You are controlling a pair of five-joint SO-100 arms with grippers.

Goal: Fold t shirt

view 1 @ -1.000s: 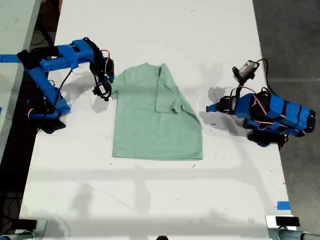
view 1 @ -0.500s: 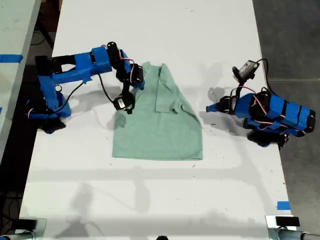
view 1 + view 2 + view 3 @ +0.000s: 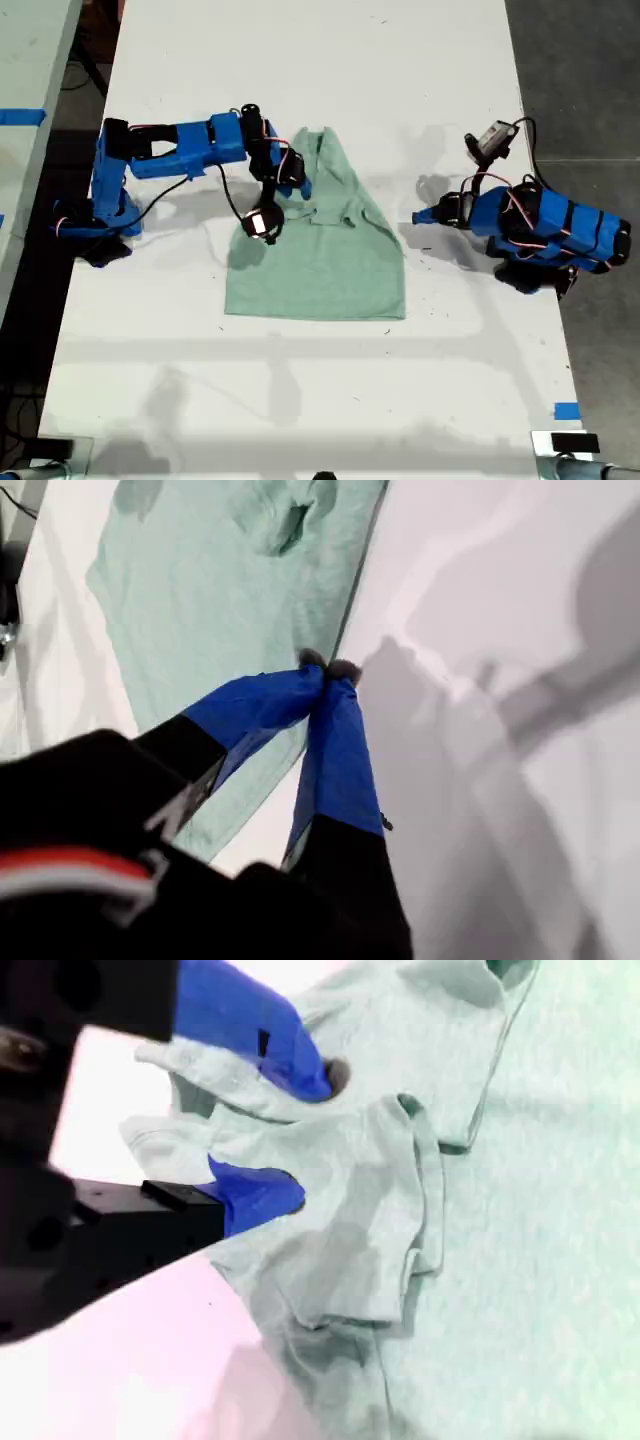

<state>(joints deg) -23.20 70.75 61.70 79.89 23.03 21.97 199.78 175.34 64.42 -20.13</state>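
The pale mint-green t shirt lies on the white table, with part of its side toward the exterior view's right folded over. My second gripper reaches in from the exterior view's left. It hovers over the shirt's upper part, partly open, having let go of the cloth; the folded cloth lies below the parted blue fingers. My first gripper rests low at the exterior view's right, shut and empty. Its fingertips point at the shirt's edge without touching it.
The first arm's body sits near the table's edge at the exterior view's right, beside dark floor. A blue tape mark lies near the front corner there. A second table with blue tape stands at the exterior view's left.
My second gripper has swung from beside the shirt toward the exterior view's right, carrying the shirt's edge and sleeve over the body. The first arm has not moved.
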